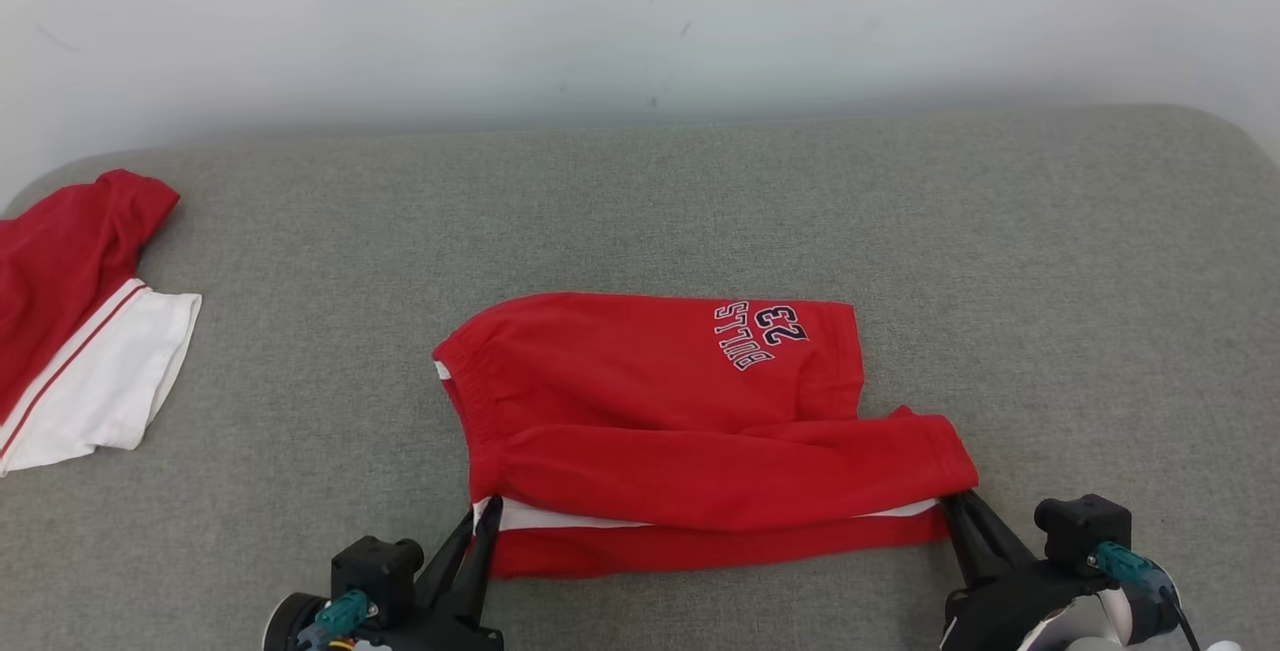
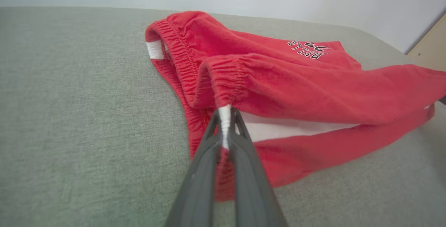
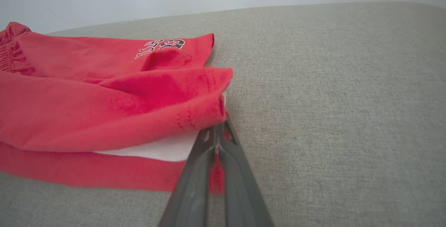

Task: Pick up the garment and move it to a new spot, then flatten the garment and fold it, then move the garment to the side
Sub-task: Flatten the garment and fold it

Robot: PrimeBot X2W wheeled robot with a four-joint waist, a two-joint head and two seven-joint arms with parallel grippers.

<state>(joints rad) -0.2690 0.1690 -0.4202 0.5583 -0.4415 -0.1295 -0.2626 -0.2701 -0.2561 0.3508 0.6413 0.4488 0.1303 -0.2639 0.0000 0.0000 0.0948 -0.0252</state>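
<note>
The garment is a pair of red shorts (image 1: 660, 411) with a white side stripe and a "BULLS 23" print, lying partly folded on the grey surface. My left gripper (image 1: 485, 514) is shut on the near left waistband corner, the white edge pinched between its fingers (image 2: 224, 122). At the near right hem corner my right gripper (image 1: 950, 503) is shut on the cloth (image 3: 217, 129). The near edge of the shorts (image 2: 296, 91) is lifted a little and curls over a white and red layer beneath.
A second red and white garment (image 1: 80, 331) lies at the far left edge of the grey cushioned surface (image 1: 700, 201). A pale wall (image 1: 640, 21) rises behind it. Bare fabric lies beyond and to the right of the shorts.
</note>
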